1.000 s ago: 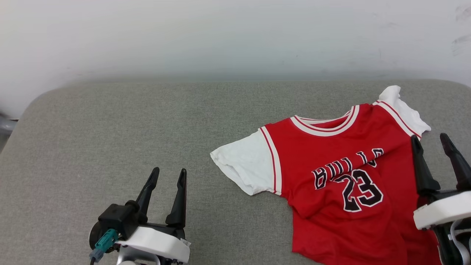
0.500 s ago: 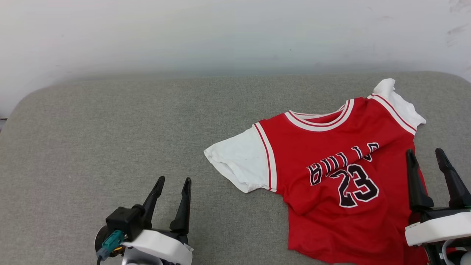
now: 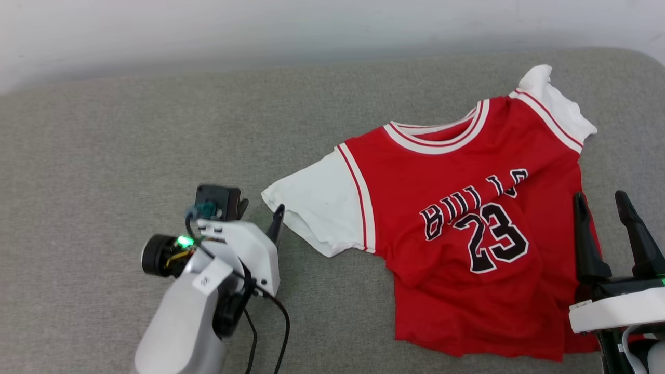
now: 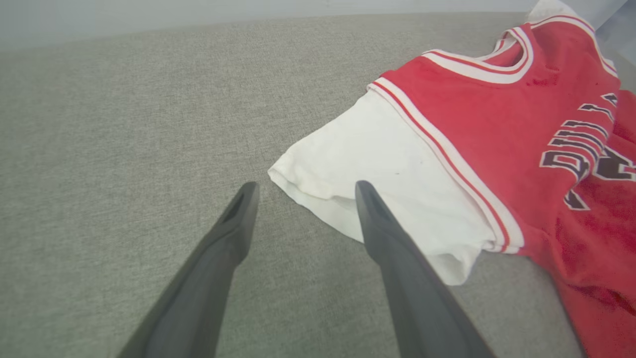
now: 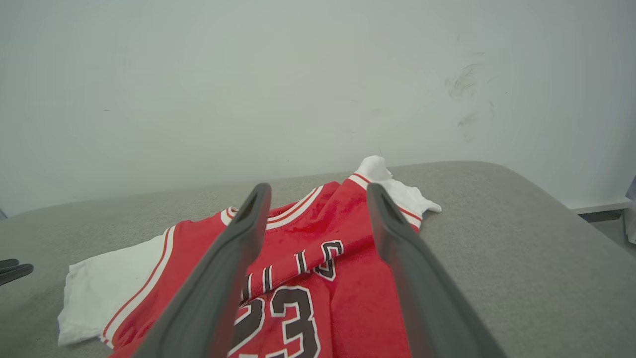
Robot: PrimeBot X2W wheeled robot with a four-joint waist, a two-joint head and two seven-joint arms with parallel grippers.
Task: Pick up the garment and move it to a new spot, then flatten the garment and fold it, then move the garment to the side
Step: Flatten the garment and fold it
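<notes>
The garment (image 3: 441, 176) is a red jersey with white short sleeves and black lettering, lying rumpled face up on the right half of the grey cushion. My left gripper (image 3: 260, 212) stands open at the hem of the garment's white sleeve (image 3: 317, 202). In the left wrist view the left gripper (image 4: 305, 188) has its fingers wide apart, and the sleeve (image 4: 387, 164) corner lies between the tips. My right gripper (image 3: 598, 200) is open over the garment's right edge. The right wrist view looks past the right gripper (image 5: 318, 189) at the garment (image 5: 323, 223).
The grey cushioned surface (image 3: 104, 156) stretches bare to the left of the garment. A pale wall (image 5: 248, 74) rises behind it. The cushion's rounded edge (image 5: 571, 209) falls away at the right.
The camera has tilted down, shifting the whole picture. My left arm has come forward and to the right, up to the white sleeve's hem. Both grippers stay open.
</notes>
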